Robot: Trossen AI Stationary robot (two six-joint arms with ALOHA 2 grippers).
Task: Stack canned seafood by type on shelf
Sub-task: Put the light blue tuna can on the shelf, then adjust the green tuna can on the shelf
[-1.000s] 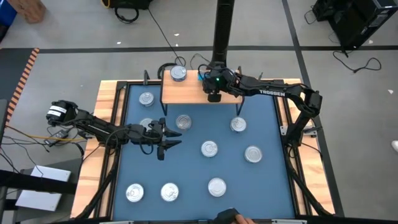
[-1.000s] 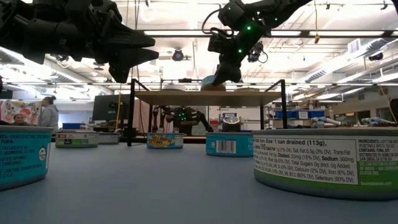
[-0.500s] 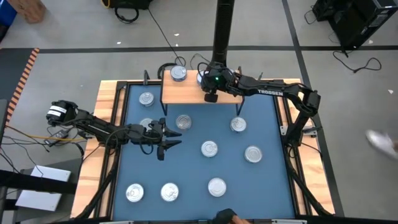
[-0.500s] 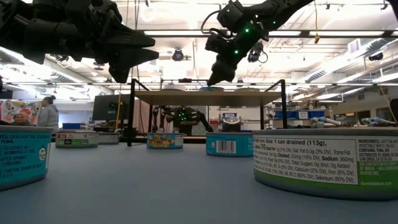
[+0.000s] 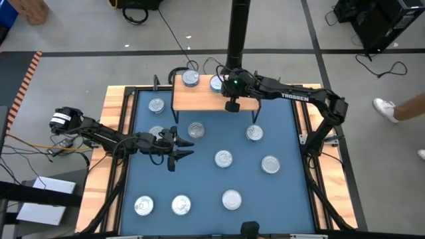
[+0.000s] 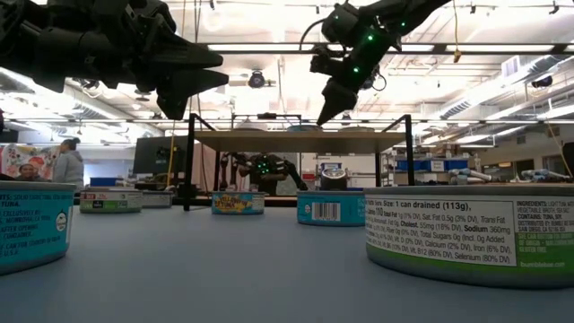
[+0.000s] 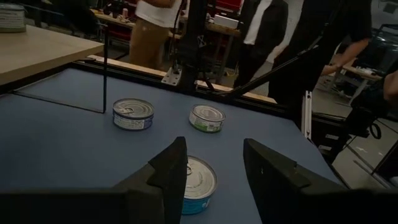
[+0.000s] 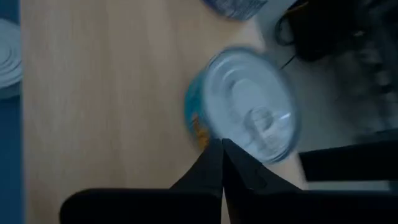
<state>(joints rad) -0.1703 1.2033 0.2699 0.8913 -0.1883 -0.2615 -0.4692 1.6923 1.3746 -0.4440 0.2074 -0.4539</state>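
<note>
three tins (image 5: 190, 78) sit on the shelf (image 5: 199, 99) at the far side of the blue mat (image 5: 206, 179), side by side near its far edge: one at the far left corner, another just right of it, close to the right gripper (image 5: 232, 106), and a third hidden under the right arm in the high view. in the right wrist view that second tin (image 8: 245, 106) lies on the light wood just beyond the fingertips (image 8: 222, 163), apart from them, with a blue and orange side label showing. the right gripper hangs above the shelf near its middle, its fingers clenched together on nothing.

nine more tins lie flat on the mat. one (image 5: 156, 105) is at the far left beside the shelf, one (image 5: 196, 130) is just in front of the shelf, one (image 5: 254, 133) is by the shelf's right leg, two (image 5: 224, 159) are in the middle right, and three (image 5: 181, 204) stand in a row at the near edge. another (image 5: 157, 133) is partly hidden by the left arm.

the left gripper (image 5: 180, 147) hovers high over the mat's left half, pointing right. its fingers (image 7: 168, 171) are spread and hold nothing; a tin (image 7: 198, 183) lies on the mat between and beyond them in the left wrist view, with two others (image 7: 133, 113) farther off.

people (image 7: 267, 37) stand beyond the table.
</note>
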